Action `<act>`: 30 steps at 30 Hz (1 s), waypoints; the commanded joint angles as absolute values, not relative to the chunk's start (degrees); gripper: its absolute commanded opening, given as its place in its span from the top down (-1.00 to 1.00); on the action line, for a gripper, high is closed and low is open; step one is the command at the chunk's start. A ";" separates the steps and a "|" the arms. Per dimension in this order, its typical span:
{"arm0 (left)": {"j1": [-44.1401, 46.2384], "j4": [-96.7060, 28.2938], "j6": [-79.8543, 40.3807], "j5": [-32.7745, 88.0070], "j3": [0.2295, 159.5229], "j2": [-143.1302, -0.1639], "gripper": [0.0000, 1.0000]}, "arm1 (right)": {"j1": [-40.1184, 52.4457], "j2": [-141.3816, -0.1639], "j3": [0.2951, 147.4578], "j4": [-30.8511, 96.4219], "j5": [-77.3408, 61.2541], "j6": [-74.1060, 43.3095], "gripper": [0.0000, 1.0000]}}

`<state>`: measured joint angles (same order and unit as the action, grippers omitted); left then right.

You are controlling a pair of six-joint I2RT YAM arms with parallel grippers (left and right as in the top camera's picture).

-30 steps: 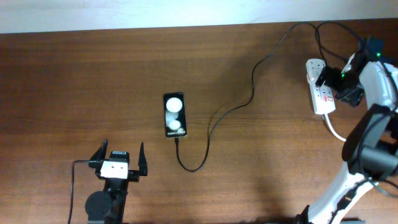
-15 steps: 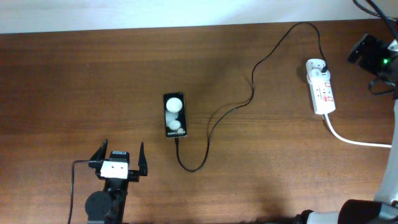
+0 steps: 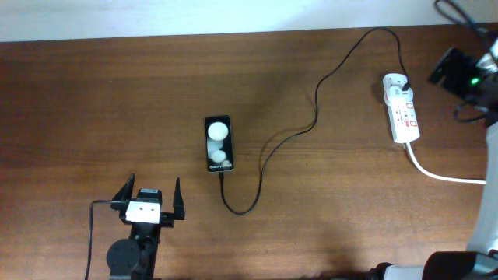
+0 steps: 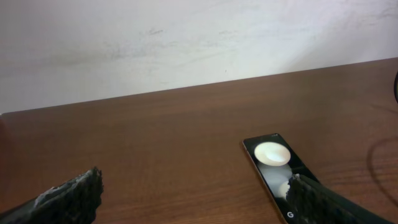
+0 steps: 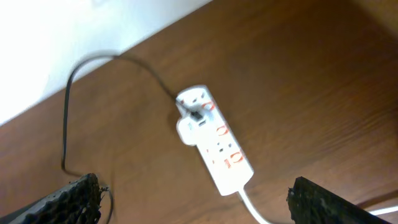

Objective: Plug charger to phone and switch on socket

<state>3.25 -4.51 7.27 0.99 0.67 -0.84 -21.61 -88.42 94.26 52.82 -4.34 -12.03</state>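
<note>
The black phone lies mid-table with two white reflections on its face; it also shows in the left wrist view. The thin black charger cable runs from the phone's near end, loops, and leads to its plug in the white socket strip at the far right. The strip with red markings also shows in the right wrist view. My left gripper is open and empty, near the front edge, left of the phone. My right gripper is open and empty, raised above the strip; its arm is at the right edge.
The strip's thick white cord trails off the right side of the table. A white wall rises behind the table's far edge.
My right arm has lifted off the socket strip and drawn back to the right edge of the overhead view. The left arm, phone and cable have not moved.
</note>
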 commanded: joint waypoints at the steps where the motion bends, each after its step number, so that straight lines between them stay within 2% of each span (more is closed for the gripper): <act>1: 2.94 -4.82 7.18 0.16 0.51 -0.30 -0.99 | -16.67 -84.20 84.40 53.12 -4.08 -12.25 -0.97; 5: 2.94 -4.82 7.18 0.16 0.51 -0.30 -0.98 | -13.85 -77.93 69.89 53.15 -4.08 -12.25 -0.97; 9: 2.94 -4.84 7.18 0.16 0.51 -0.30 -0.98 | -13.89 -76.09 63.33 53.17 -4.08 -12.25 -0.97; 16: 2.94 -4.82 7.18 0.16 0.51 -0.30 -0.98 | -13.89 -76.09 62.94 52.95 -3.62 -12.16 -0.97; 18: 2.94 -4.84 7.18 0.16 0.51 -0.30 -0.98 | -13.87 -76.09 62.89 48.64 -1.89 -12.14 -0.97; 25: 2.94 -4.84 7.18 0.16 0.51 -0.30 -0.98 | -13.69 -75.99 62.89 33.54 -15.03 1.43 -0.97; 30: 2.94 -4.82 7.18 0.16 0.51 -0.30 -0.98 | -10.52 -73.19 61.25 30.30 -14.96 5.80 -0.97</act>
